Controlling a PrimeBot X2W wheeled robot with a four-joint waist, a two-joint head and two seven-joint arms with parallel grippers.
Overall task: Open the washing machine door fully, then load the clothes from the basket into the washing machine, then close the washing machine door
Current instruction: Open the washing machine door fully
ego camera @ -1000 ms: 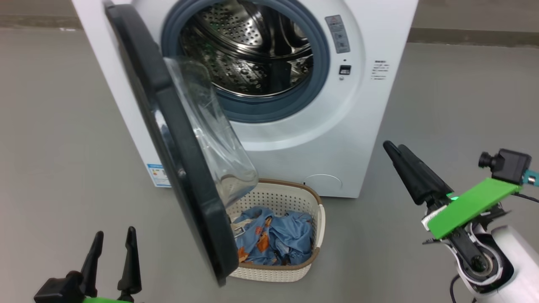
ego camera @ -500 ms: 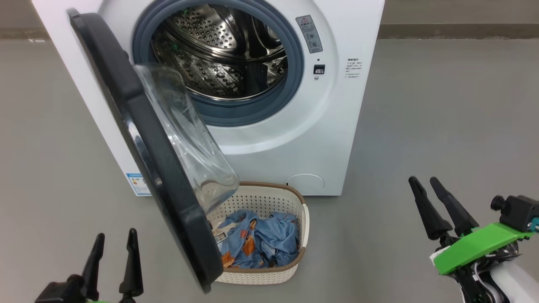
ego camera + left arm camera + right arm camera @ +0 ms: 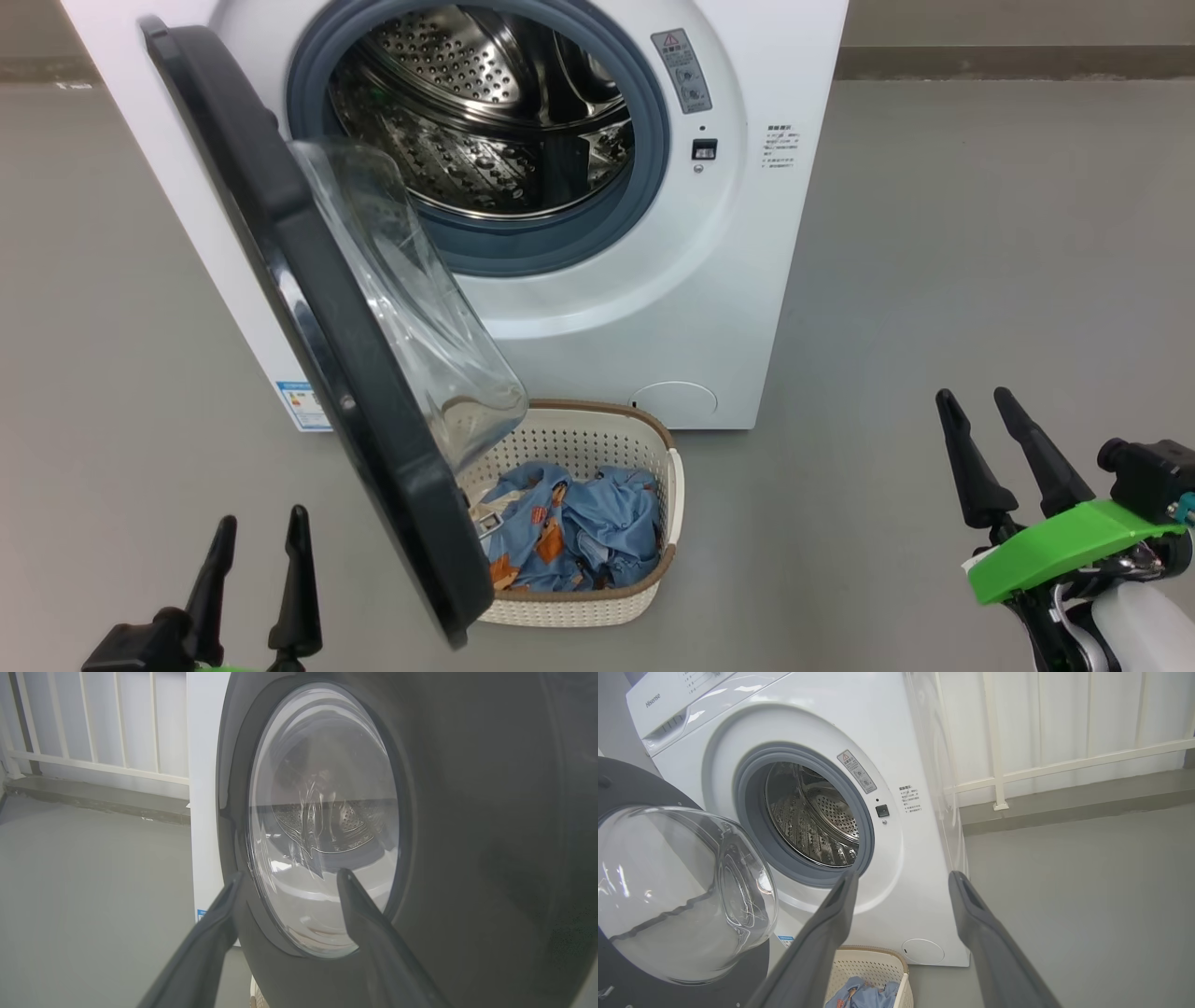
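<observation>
There is one washing machine (image 3: 653, 308), a white box that stands on the floor (image 3: 934, 233). Its one door (image 3: 280, 243) is open and stands out from the front on the robot's left side, with the glass bowl turned toward the opening. Inside the grey gasket (image 3: 644, 177) the steel drum (image 3: 485, 112) shows no cloth. One basket (image 3: 579, 443) sits on the floor just in front of the machine, and the lower edge of the door partly covers it in the head view. The clothes (image 3: 597, 532), one blue bundle, lie inside the basket.

There are two pincers. The left pincer (image 3: 262, 516) is spread and holds nothing, near the outer side of the door. The right pincer (image 3: 972, 396) is also spread and empty, well apart from the machine.

The floor is smooth and grey. Behind the machine, one white railing (image 3: 1064, 765) with upright bars stands on a low grey ledge.
</observation>
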